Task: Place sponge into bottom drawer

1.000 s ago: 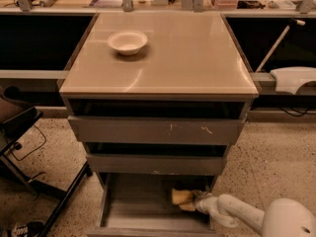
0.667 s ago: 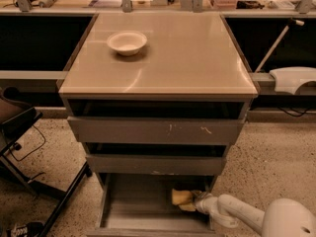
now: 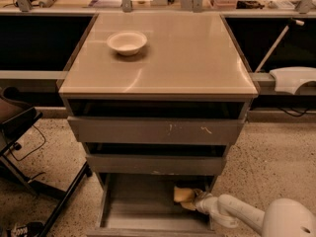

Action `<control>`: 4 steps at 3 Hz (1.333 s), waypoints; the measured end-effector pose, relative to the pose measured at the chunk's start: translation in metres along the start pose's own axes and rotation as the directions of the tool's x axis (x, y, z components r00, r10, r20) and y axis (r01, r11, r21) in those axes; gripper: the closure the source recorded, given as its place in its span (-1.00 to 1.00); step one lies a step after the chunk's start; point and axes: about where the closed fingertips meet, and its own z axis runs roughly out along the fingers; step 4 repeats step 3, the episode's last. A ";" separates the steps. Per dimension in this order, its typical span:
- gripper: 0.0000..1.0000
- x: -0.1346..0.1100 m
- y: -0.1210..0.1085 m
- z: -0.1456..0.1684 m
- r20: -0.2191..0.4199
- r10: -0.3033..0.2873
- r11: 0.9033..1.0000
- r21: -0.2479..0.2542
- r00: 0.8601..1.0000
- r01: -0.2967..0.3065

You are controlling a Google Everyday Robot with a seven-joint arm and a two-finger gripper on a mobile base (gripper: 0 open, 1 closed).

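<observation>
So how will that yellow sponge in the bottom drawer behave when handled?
The sponge looks soft and squashable: its outline is crumpled beside the hand, right side of the bottom drawer. Probably light; that irregular shape seems unlikely to roll on the flat floor.

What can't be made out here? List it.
Camera view:
1. The sponge is at the claw in the right side of the bottom drawer; whether it is resting or lifted is lost in shadow.
2. The upper drawers: insides hidden in darkness.
3. The arm: cut off by the lower-right edge.
</observation>
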 end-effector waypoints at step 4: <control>-1.00 0.000 0.000 0.000 0.000 0.000 1.000 0.000 1.000 0.000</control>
